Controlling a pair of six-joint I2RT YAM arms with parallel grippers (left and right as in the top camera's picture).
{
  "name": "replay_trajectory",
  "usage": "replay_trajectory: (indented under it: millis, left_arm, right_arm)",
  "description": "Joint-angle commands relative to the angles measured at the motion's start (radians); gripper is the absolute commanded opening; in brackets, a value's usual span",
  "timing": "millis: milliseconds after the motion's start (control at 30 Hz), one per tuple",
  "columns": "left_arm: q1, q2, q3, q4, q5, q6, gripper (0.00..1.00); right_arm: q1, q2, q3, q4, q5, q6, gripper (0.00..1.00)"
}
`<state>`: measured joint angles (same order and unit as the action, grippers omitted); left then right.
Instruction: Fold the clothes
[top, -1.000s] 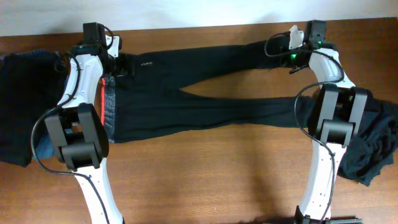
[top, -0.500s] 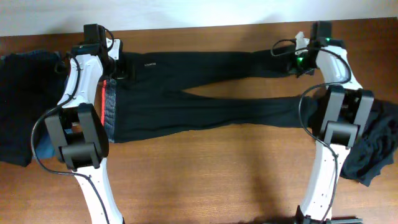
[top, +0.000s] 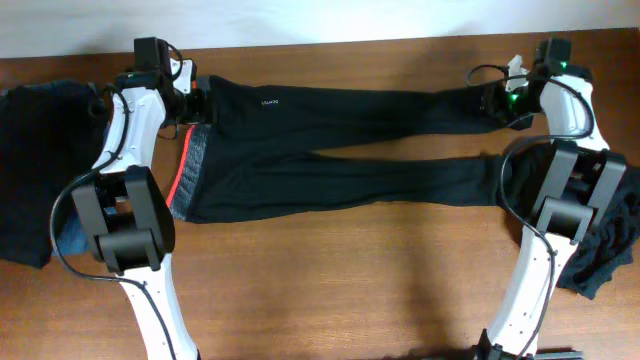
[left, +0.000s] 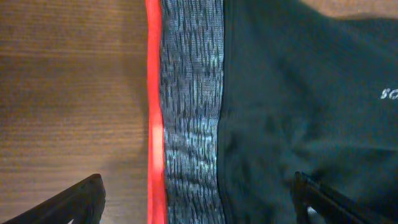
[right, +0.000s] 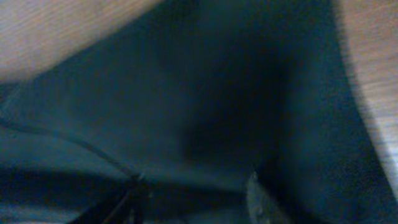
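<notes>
Overhead view: black trousers (top: 260, 150) are laid lengthwise on the table (top: 350, 270); the waistband (top: 188, 170) is at the left and the legs run to the right
Left gripper (top: 195, 100): placed at the far corner of the waistband; its fingers (left: 81, 199) are seen wide apart over the grey, red-edged band; nothing is clamped
Right gripper (top: 497, 100): opening at the end of the far trouser leg; only blurred dark cloth is shown in its wrist view
Other clothes: a left heap (top: 35, 150) and a right heap (top: 610, 250) are piled at the table's ends

Both arms (top: 128, 120) stretch forward; left claw (left: 198, 200) gapes wide, right claw (right: 196, 193) half open.
</notes>
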<state>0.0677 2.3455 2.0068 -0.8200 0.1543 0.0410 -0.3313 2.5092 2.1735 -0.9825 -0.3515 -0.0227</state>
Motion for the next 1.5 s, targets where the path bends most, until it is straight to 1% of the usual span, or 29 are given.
replay_trajectory:
  millis: [0,33,133,233,267,300,367,433,533,567,600,700,733,767,867,900,967,1000,1067,1133,1167,1233,1300,1333,1367,1433,1467]
  left_arm:
    - [-0.002,0.002,0.005,0.034,0.014,-0.006,0.98]
    - [-0.002,0.002,0.005,0.047,0.014,-0.006,0.99]
    - [-0.002,0.001,0.009,0.063,0.014,0.010,0.99]
    - [-0.002,0.001,0.062,-0.013,0.014,0.010,0.99]
    - [-0.002,-0.001,0.117,-0.087,0.014,0.010,0.99]
    - [-0.002,-0.001,0.144,-0.126,0.014,0.010,0.99]
    - [-0.002,-0.001,0.237,-0.235,0.009,0.009,0.99]
    - [-0.003,-0.001,0.330,-0.348,-0.022,0.009,0.99]
    - [-0.014,-0.001,0.446,-0.500,-0.060,0.009,0.99]
    - [-0.023,-0.001,0.479,-0.555,-0.074,0.009,0.99]
    - [-0.034,-0.001,0.511,-0.620,-0.069,0.008,0.99]
    - [-0.054,-0.002,0.546,-0.769,-0.043,0.003,0.99]
    - [-0.055,-0.003,0.548,-0.822,-0.043,0.003,0.99]
    - [-0.055,-0.006,0.548,-0.863,-0.046,0.005,0.99]
    - [-0.064,-0.033,0.547,-0.868,-0.039,0.055,0.99]
    - [-0.073,-0.050,0.547,-0.868,-0.009,0.095,0.99]
    - [-0.107,-0.090,0.547,-0.868,0.076,0.238,0.99]
    - [-0.144,-0.124,0.547,-0.868,0.077,0.332,0.99]
    - [-0.206,-0.171,0.547,-0.868,0.074,0.469,0.99]
    - [-0.256,-0.204,0.547,-0.868,0.064,0.557,0.99]
    - [-0.290,-0.220,0.547,-0.868,0.048,0.624,0.99]
    - [-0.326,-0.225,0.547,-0.868,0.040,0.713,0.99]
    - [-0.351,-0.224,0.522,-0.868,0.041,0.810,0.99]
    - [-0.359,-0.224,0.493,-0.868,0.040,0.866,0.99]
    - [-0.362,-0.224,0.468,-0.868,0.040,0.882,0.99]
    - [-0.361,-0.224,0.411,-0.868,0.040,0.875,0.99]
    - [-0.356,-0.224,0.366,-0.866,0.043,0.827,0.99]
  right_arm:
    - [-0.007,0.018,0.107,-0.061,0.022,-0.003,0.69]
    - [-0.008,0.018,0.144,-0.096,0.022,-0.003,0.70]
    - [-0.007,0.016,0.213,-0.173,0.023,-0.003,0.70]
    - [-0.007,0.013,0.308,-0.283,0.023,-0.003,0.71]
    - [-0.007,0.011,0.351,-0.344,0.023,-0.003,0.75]
    - [-0.007,0.009,0.382,-0.389,0.031,-0.003,0.77]
    - [-0.001,0.007,0.456,-0.497,0.092,-0.003,0.79]
    - [0.018,0.004,0.520,-0.581,0.151,-0.003,0.80]
    - [0.058,0.003,0.605,-0.706,0.151,-0.003,0.80]
    - [0.072,0.002,0.619,-0.717,0.151,-0.002,0.80]
    - [0.099,-0.020,0.611,-0.717,0.143,0.013,0.84]
    - [0.131,-0.053,0.608,-0.717,0.097,0.040,0.86]
    - [0.142,-0.072,0.600,-0.717,0.086,0.041,0.89]
    - [0.154,-0.108,0.577,-0.717,0.088,0.038,0.90]
    - [0.187,-0.243,0.462,-0.717,0.110,-0.029,0.90]
    - [0.195,-0.295,0.409,-0.717,0.119,-0.061,0.90]
    - [0.220,-0.436,0.255,-0.717,0.128,-0.149,0.91]
    - [0.241,-0.537,0.134,-0.716,0.128,-0.223,0.91]
    - [0.273,-0.653,-0.013,-0.717,0.126,-0.310,0.91]
    - [0.302,-0.735,-0.118,-0.710,0.106,-0.380,0.91]
    - [0.323,-0.788,-0.193,-0.696,0.056,-0.468,0.91]
    - [0.343,-0.819,-0.256,-0.682,0.005,-0.568,0.92]
    - [0.357,-0.822,-0.296,-0.678,-0.016,-0.626,0.95]
    - [0.365,-0.815,-0.332,-0.664,-0.015,-0.634,0.96]
    - [0.366,-0.812,-0.360,-0.647,-0.016,-0.631,0.99]
    - [0.365,-0.808,-0.409,-0.624,-0.015,-0.583,0.99]
    - [0.362,-0.803,-0.438,-0.613,-0.015,-0.494,0.99]
